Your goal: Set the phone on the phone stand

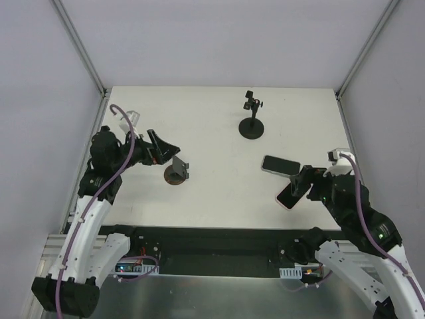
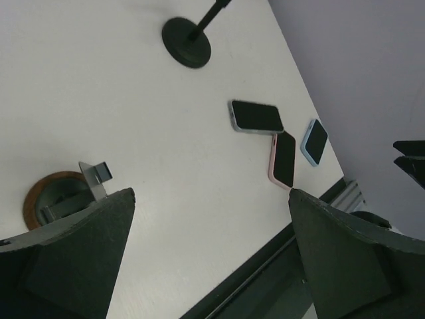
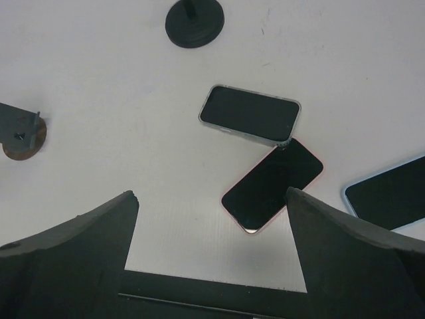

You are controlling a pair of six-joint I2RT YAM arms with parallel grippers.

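Three phones lie face up at the right of the table: a clear-cased phone point(image 1: 280, 164) point(image 3: 250, 113), a pink-cased phone point(image 3: 272, 185) point(image 2: 283, 159) whose far end touches it, and a blue-cased phone point(image 3: 388, 194) point(image 2: 314, 141) further right. The phone stand point(image 1: 176, 171) point(image 2: 66, 196), a grey cradle on a brown round base, stands at the left. My right gripper point(image 1: 302, 186) point(image 3: 211, 196) hovers open over the pink phone's near end, holding nothing. My left gripper point(image 1: 166, 151) point(image 2: 211, 199) is open and empty, just left of the stand.
A black pole stand on a round base point(image 1: 252, 126) point(image 3: 194, 22) rises at the back centre. The table's near edge point(image 3: 212, 282) meets a dark rail right below the pink phone. Grey walls close in the left, right and far sides.
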